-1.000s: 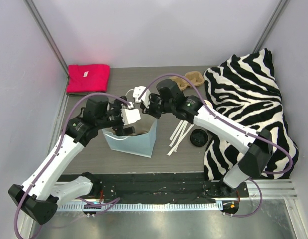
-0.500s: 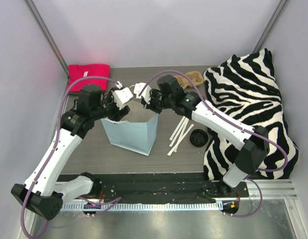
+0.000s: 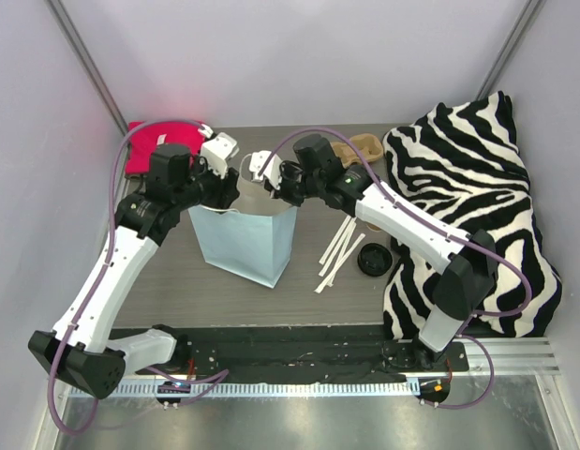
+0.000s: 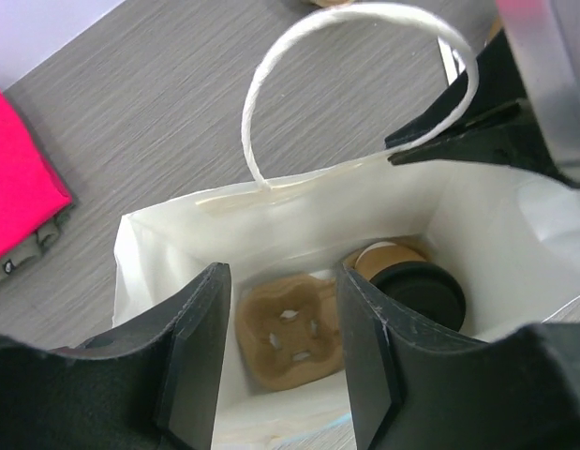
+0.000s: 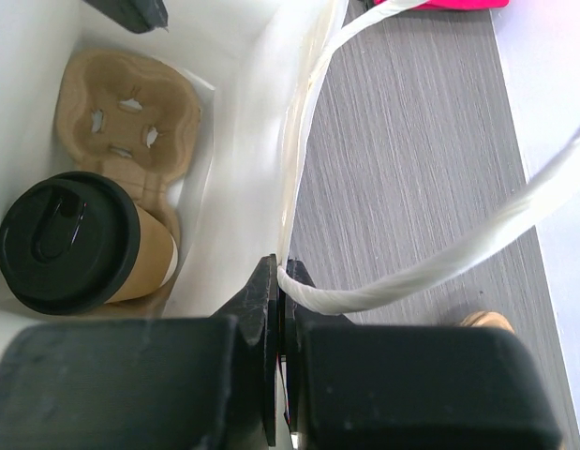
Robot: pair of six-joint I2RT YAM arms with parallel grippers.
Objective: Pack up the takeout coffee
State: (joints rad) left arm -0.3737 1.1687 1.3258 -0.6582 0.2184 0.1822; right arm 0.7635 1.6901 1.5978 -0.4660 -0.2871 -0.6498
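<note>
While clenching only one white cord handle (image 5: 439, 262) in right gripper (image 5: 280, 281), left gripper (image 4: 282, 281) agape, could tip light blue paper bag (image 3: 243, 246), spilling tan black-lidded paper cup (image 5: 74, 242).

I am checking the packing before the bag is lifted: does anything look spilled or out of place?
No spill: the cup sits lidded inside the bag. A spare black lid lies loose on the table.

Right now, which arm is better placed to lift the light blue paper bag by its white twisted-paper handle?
Probably right: the right gripper is shut on the light blue paper bag's white twisted-paper handle; the left gripper hangs open over its mouth.
</note>
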